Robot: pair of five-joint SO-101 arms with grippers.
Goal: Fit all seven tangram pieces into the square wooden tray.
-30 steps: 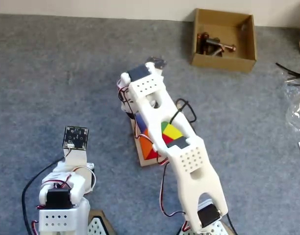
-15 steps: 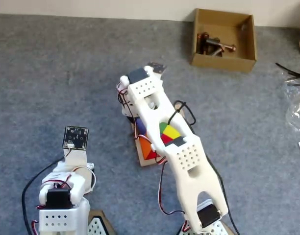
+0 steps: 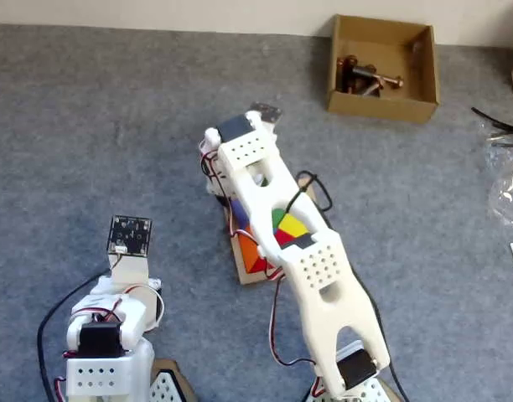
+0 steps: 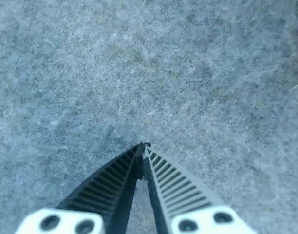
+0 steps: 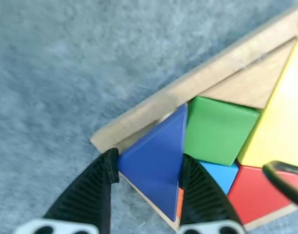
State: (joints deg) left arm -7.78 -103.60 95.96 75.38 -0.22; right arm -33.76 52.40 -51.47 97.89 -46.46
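The square wooden tray (image 5: 188,85) lies on grey felt, with a green square (image 5: 217,129), a yellow triangle (image 5: 280,131), a red piece (image 5: 256,190) and a light blue piece (image 5: 219,175) inside it. My right gripper (image 5: 149,163) is shut on a blue triangle (image 5: 156,156), held over the tray's corner and overlapping its rim. In the high view the right arm (image 3: 265,180) stretches over the tray (image 3: 244,272) and hides most of it. My left gripper (image 4: 141,146) is shut on nothing, above bare felt at the near left.
A cardboard box (image 3: 382,67) with small metal parts stands at the back right. Cables (image 3: 495,126) and a plastic bag (image 3: 510,193) lie at the right edge. The left arm's base (image 3: 101,352) sits near the front edge.
The right arm has lowered slightly over the tray. The left arm has not moved.
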